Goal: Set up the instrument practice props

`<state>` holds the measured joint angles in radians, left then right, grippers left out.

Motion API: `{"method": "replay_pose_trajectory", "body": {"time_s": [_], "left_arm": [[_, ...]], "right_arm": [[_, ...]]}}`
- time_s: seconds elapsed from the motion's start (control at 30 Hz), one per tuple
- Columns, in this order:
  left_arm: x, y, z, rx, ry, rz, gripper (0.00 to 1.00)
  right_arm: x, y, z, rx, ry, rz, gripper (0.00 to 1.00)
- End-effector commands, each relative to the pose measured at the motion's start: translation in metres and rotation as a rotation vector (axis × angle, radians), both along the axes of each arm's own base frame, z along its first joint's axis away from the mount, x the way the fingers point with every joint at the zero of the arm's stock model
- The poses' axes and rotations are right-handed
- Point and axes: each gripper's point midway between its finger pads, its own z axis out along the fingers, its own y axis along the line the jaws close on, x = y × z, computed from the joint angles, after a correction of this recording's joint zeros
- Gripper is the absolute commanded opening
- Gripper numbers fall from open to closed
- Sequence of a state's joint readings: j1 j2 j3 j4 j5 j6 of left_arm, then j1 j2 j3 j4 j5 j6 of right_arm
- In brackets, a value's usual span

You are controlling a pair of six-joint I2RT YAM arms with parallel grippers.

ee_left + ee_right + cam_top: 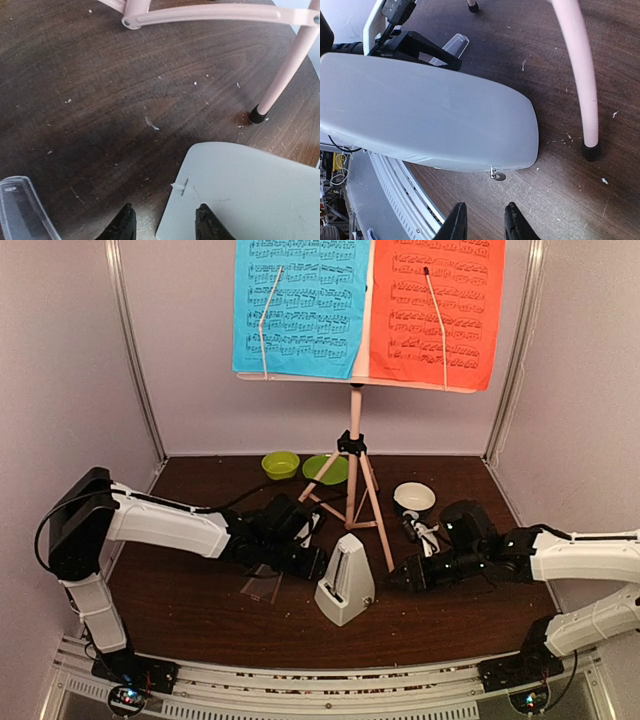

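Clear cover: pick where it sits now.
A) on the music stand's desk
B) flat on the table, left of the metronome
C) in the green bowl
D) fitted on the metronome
B: the cover lies flat on the table, off the metronome and to its left.

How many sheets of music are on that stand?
2. The blue sheet sits on the left of the music stand, the red sheet on the right. Others could lie hidden behind them.
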<state>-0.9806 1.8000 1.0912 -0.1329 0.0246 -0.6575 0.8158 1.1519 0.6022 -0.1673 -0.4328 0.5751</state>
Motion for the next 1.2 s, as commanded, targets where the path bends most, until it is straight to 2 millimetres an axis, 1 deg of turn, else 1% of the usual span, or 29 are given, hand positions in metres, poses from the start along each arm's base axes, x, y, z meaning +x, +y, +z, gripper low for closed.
{"method": "replay_pose_trajectory", "body": {"time_s": [0.0, 0.13, 0.27, 0.4, 0.6, 0.7, 0.8, 0.93, 1.07, 1.13, 1.17], "left_arm": [[0.001, -0.017, 0.007, -0.121, 0.002, 0.036, 0.42], [-0.010, -0.014, 0.001, -0.115, 0.006, 0.031, 0.41], [-0.023, -0.014, -0.004, -0.101, 0.006, 0.001, 0.41], [-0.034, -0.020, -0.002, -0.108, -0.003, -0.031, 0.40], [-0.041, -0.022, 0.003, -0.118, -0.017, -0.048, 0.39], [-0.040, -0.018, 0.004, -0.107, -0.023, -0.037, 0.39], [-0.037, -0.012, 0.007, -0.090, -0.041, -0.017, 0.39], [-0.031, -0.004, 0.014, -0.072, -0.072, 0.008, 0.40], [-0.027, -0.001, 0.023, -0.072, -0.096, 0.009, 0.40], [-0.023, 0.002, 0.028, -0.067, -0.109, 0.016, 0.41], [-0.021, 0.003, 0.031, -0.071, -0.115, 0.018, 0.43]], "right_arm": [[0.004, 0.013, -0.006, 0.010, -0.015, 0.008, 0.26], [0.009, 0.019, -0.016, -0.004, -0.002, 0.006, 0.24], [0.019, 0.027, -0.014, -0.009, -0.026, 0.009, 0.23], [0.031, 0.037, -0.012, -0.026, -0.048, 0.013, 0.23], [0.047, 0.048, -0.008, -0.065, -0.092, 0.031, 0.23], [0.050, 0.050, -0.005, -0.092, -0.109, 0.048, 0.24], [0.048, 0.044, 0.000, -0.106, -0.125, 0.053, 0.27], [0.039, 0.027, 0.002, -0.134, -0.143, 0.046, 0.33], [0.027, 0.007, 0.000, -0.166, -0.155, 0.047, 0.40], [0.022, -0.001, 0.003, -0.168, -0.172, 0.047, 0.45], [0.019, -0.003, 0.008, -0.154, -0.187, 0.049, 0.49]]}}
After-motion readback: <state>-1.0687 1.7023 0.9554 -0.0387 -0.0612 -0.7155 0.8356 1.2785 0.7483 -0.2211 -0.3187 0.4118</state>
